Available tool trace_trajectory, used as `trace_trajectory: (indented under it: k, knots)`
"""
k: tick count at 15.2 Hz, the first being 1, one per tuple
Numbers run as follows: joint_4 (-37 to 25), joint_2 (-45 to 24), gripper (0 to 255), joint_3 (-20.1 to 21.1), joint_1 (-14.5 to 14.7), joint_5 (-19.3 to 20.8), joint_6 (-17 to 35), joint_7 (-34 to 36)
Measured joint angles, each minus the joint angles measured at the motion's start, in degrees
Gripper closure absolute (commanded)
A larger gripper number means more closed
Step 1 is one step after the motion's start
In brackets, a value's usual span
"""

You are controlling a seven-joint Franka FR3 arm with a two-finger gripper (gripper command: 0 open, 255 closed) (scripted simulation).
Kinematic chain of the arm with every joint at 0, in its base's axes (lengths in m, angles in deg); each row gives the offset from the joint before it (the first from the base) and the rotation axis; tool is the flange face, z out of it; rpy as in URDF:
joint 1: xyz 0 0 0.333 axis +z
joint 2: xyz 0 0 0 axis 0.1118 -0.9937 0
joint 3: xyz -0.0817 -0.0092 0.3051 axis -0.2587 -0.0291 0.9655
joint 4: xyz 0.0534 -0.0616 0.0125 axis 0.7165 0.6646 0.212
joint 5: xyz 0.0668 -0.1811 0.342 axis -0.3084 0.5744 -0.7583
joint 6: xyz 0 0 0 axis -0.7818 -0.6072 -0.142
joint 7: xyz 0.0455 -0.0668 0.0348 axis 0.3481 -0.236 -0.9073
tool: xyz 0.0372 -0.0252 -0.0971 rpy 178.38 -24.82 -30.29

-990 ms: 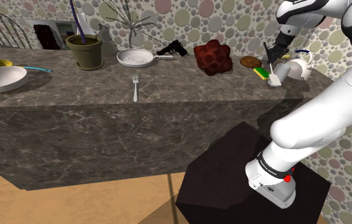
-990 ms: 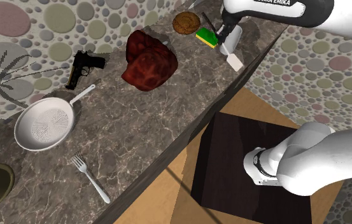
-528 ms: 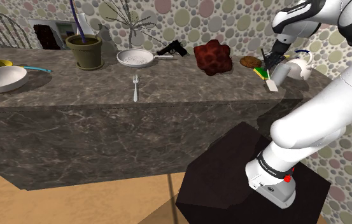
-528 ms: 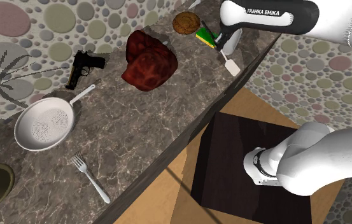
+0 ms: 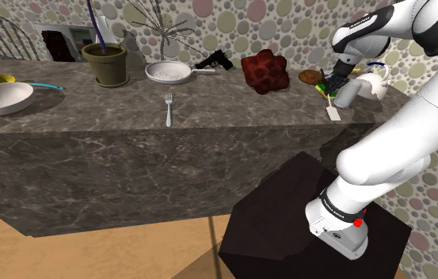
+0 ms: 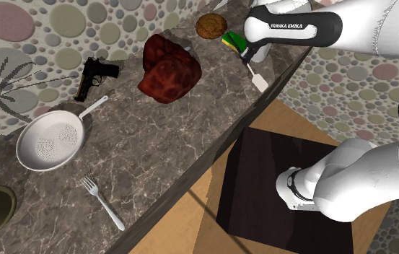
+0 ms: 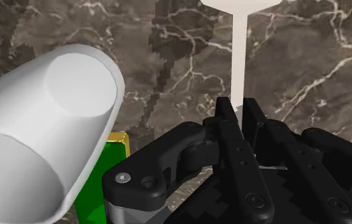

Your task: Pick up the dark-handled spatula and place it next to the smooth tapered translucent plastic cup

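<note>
My gripper (image 5: 335, 84) (image 6: 247, 58) (image 7: 239, 105) is shut on the dark handle of the spatula, which hangs from it with a slim white shaft (image 7: 239, 57). The white blade (image 5: 333, 113) (image 6: 260, 81) points down toward the counter's front edge, and its shadow lies on the marble beside it. The pale grey tapered cup (image 5: 347, 93) (image 7: 47, 133) stands right beside the gripper, its narrow flat end toward the wrist camera. The handle is hidden between the fingers.
A green and yellow sponge (image 5: 323, 89) (image 6: 231, 41) (image 7: 103, 188), a cookie (image 5: 312, 77) and a white teapot (image 5: 372, 82) crowd around the cup. Along the dark marble counter (image 5: 209, 119) lie a red-brown lump (image 5: 264, 71), pistol (image 5: 214, 61), white pan (image 5: 169, 73), fork (image 5: 169, 108), plant pot (image 5: 104, 63) and bowl (image 5: 1, 97).
The gripper has carried the spatula toward the shoulder view's left and lower. The blade now hangs nearer the counter's front edge. The cup has not moved.
</note>
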Motion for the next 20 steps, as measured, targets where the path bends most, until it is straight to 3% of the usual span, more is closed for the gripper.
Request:
trace_trajectory:
  k: [11, 18, 19, 20]
  knots:
    - [4.3, -4.6, 255, -0.2, -0.1, -3.1, 8.3, -2.4]
    - [4.5, -5.1, 255, -0.1, -0.2, -3.4, 9.0, -2.7]
    - [4.5, -5.1, 0, -0.1, -0.2, -3.4, 9.0, -2.7]
    - [4.5, -5.1, 0, -0.1, -0.2, -3.4, 9.0, -2.7]
